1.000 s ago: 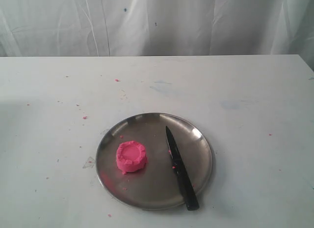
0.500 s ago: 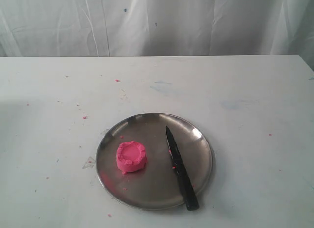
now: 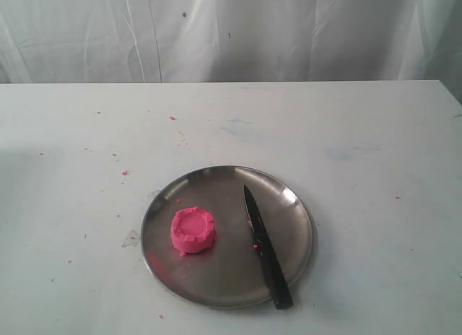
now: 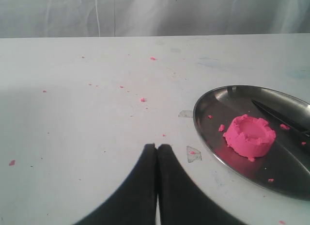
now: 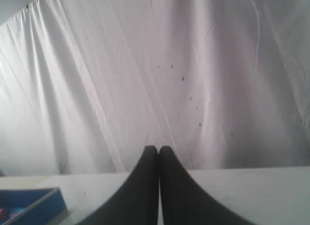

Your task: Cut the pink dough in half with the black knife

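- Exterior view: one round steel plate (image 3: 296,205) on white table (image 3: 375,147), holding one pink dough (image 3: 193,231) puck, whole, dented on top, left of centre.
- Same plate: one black knife (image 3: 266,249) lying flat right of centre, tip toward far rim, handle end over near rim; knife and dough apart.
- Pink crumbs (image 3: 124,172) scattered on table and plate.
- Left wrist view: left gripper (image 4: 157,147) clenched, fingertips touching, empty, over bare table beside plate (image 4: 206,137); dough (image 4: 249,136) well apart from tips; knife (image 4: 278,117) beyond dough.
- Right wrist view: right gripper (image 5: 158,150) clenched, empty, facing white curtain (image 5: 145,65); blue box (image 5: 38,205) at one corner; dough and knife out of sight.
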### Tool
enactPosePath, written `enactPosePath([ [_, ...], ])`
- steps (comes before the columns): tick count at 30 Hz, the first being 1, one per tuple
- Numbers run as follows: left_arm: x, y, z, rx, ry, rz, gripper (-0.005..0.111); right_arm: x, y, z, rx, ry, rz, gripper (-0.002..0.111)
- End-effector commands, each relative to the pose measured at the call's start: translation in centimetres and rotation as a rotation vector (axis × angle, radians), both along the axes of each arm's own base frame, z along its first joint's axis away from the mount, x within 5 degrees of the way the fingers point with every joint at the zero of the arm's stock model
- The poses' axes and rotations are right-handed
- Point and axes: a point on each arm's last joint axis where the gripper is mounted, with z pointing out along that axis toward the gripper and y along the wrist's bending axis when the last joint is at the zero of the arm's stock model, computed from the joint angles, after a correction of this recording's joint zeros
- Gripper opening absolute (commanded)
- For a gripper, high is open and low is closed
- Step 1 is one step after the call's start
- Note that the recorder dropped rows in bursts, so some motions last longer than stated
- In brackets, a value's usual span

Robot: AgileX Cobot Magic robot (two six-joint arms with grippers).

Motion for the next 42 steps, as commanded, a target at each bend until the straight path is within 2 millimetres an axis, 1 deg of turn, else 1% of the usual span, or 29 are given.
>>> enactPosePath([
  [1,0.0,0.0,-0.1,-0.002,-0.003,-0.007,0.000,1.3,1.1,2.5,-0.082,0.193,0.105,0.000],
  [4,0.0,0.0,-0.1,-0.002,-0.003,-0.007,0.000,2.6,2.7,3.9,-0.135,0.263,0.275,0.000],
  [5,0.0,0.0,-0.1,-0.002,-0.003,-0.007,0.000,3.3,3.2,4.3,-0.148,0.300,0.334,0.000],
  [6,0.0,0.0,-0.1,-0.002,-0.003,-0.007,0.000,3.8,3.6,4.5,-0.158,0.327,0.382,0.000],
  [8,0.0,0.0,-0.1,-0.002,-0.003,-0.007,0.000,5.5,4.1,4.6,-0.163,0.398,0.435,0.000],
  [10,0.0,0.0,-0.1,-0.002,-0.003,-0.007,0.000,7.4,4.4,4.1,-0.158,0.471,0.442,0.002],
  [13,0.0,0.0,-0.1,-0.002,-0.003,-0.007,0.000,9.8,4.6,2.9,-0.148,0.570,0.426,0.008],
  [16,0.0,0.0,-0.1,-0.002,-0.003,-0.007,0.000,11.5,4.9,1.4,-0.142,0.667,0.444,0.016],
  [20,0.0,0.0,-0.1,-0.002,-0.003,-0.007,0.000,12.7,5.2,0.0,-0.136,0.747,0.464,0.021],
  [27,0.0,0.0,-0.1,-0.002,-0.003,-0.007,0.000,13.5,5.1,-0.7,-0.138,0.774,0.429,0.021],
  [31,0.0,0.0,-0.1,-0.002,-0.003,-0.007,0.000,14.2,5.1,-2.2,-0.178,0.803,0.430,0.021],
  [33,0.0,0.0,-0.1,-0.002,-0.003,-0.007,0.000,14.9,5.2,-3.3,-0.188,0.850,0.438,0.021],
  [34,0.0,0.0,-0.1,-0.002,-0.003,-0.007,0.000,15.7,5.4,-4.9,-0.186,0.920,0.451,0.021],
  [35,0.0,0.0,-0.1,-0.002,-0.003,-0.007,0.000,16.0,5.5,-5.5,-0.194,0.941,0.462,0.021],
  [36,0.0,0.0,-0.1,-0.002,-0.003,-0.007,0.000,16.7,5.7,-7.1,-0.202,1.000,0.488,0.022],
  [37,0.0,0.0,-0.1,-0.002,-0.003,-0.007,0.000,16.9,5.7,-7.6,-0.203,1.021,0.495,0.023],
  [38,0.0,0.0,-0.1,-0.002,-0.003,-0.007,0.000,17.2,5.8,-8.8,-0.220,1.050,0.523,0.028],
  [39,0.0,0.0,-0.1,-0.002,-0.003,-0.007,0.000,17.3,5.9,-9.2,-0.218,1.068,0.524,0.031],
  [40,0.0,0.0,-0.1,-0.002,-0.003,-0.007,0.000,17.5,5.9,-9.8,-0.217,1.093,0.525,0.038],
  [42,0.0,0.0,-0.1,-0.002,-0.003,-0.007,0.000,17.7,5.9,-10.4,-0.217,1.116,0.523,0.044],
])
